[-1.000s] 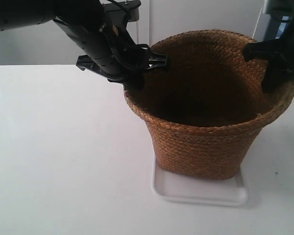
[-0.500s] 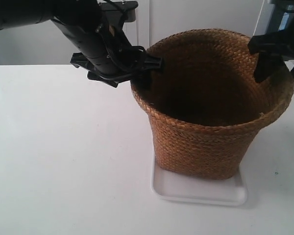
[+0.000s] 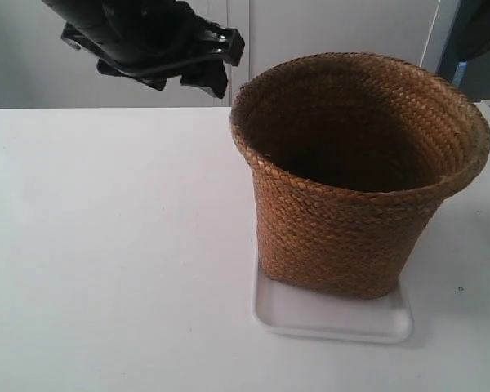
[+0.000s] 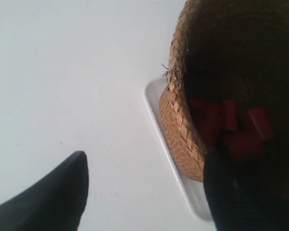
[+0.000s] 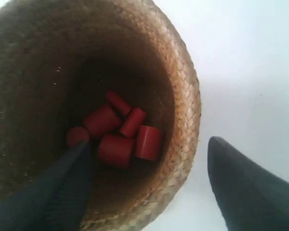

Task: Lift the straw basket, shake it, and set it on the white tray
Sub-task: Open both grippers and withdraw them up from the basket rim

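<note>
The straw basket [image 3: 351,220] stands upright on the white tray [image 3: 335,320], with nothing holding it. The gripper [image 3: 198,67] of the arm at the exterior view's left hangs above and beside the basket's rim, clear of it. In the left wrist view my left gripper [image 4: 147,159] is open over the table, with the basket [image 4: 183,120] and the tray's corner [image 4: 154,91] beside it. My right gripper [image 5: 149,143] is open above the basket [image 5: 183,96], one finger over its inside and one outside the rim.
Several red cylinders [image 5: 118,130] lie on the basket's dark floor, also showing in the left wrist view [image 4: 231,130]. A dark part of the arm at the exterior view's right [image 3: 482,28] shows at the top corner. White table [image 3: 106,245] surrounds the tray.
Both grippers have come off the basket's rim and risen away; the right one has almost left the exterior view. The basket has straightened upright on the tray.
</note>
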